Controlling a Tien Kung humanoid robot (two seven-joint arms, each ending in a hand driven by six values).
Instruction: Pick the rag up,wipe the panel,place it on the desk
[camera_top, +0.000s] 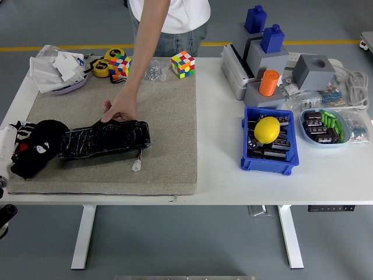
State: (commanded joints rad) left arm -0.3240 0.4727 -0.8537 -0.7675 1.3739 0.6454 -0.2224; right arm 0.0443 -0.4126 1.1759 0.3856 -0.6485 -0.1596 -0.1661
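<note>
The black rag (39,147) lies crumpled on the left end of a beige mat (169,122). The black panel (105,138) lies just right of it, with a white connector (137,166) on a short wire. A person's hand (119,109) rests on the panel's far edge. My left hand (13,135) comes in at the left edge, its fingers spread, right at the rag's left side and holding nothing. My right hand is out of view.
Behind the mat are a bowl of white scraps (58,70), tape rolls (108,61), two puzzle cubes (182,63) and a bag of screws. On the right stand a blue bin (268,160) with a yellow ball, grey fixtures (262,64) and a tray of parts (326,128).
</note>
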